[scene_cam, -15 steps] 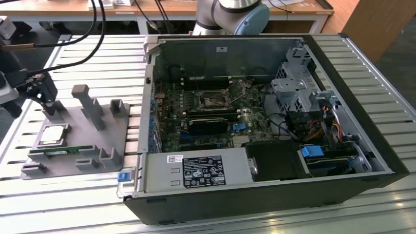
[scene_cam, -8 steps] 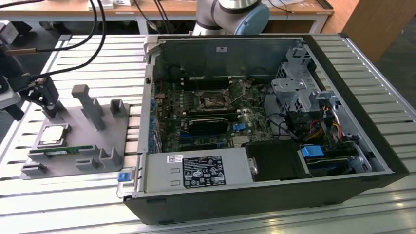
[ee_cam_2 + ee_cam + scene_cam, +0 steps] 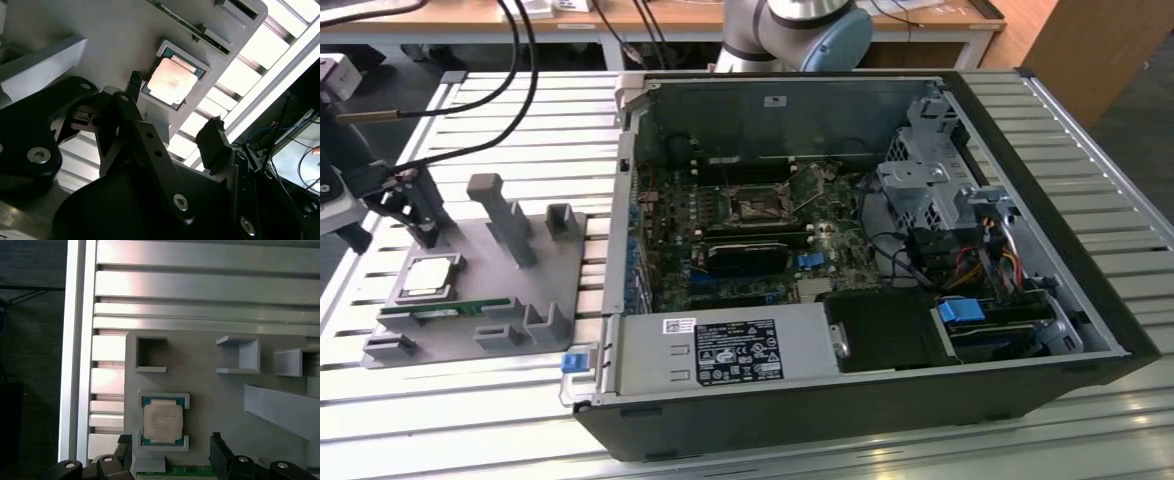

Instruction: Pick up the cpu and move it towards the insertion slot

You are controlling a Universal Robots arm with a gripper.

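We find no readable text in this scene. A dark label (image 3: 738, 353) and a small white sticker (image 3: 680, 324) sit on the power supply (image 3: 647, 362) inside the open computer case (image 3: 854, 425), and faint print marks the metal top of the cpu (image 3: 162, 422), all too fine for us to make out.

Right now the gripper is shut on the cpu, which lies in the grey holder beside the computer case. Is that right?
Not quite: the gripper is open. The second wrist view shows its fingers spread apart, not gripping the cpu. The rest holds: the cpu lies in the grey holder beside the computer case.
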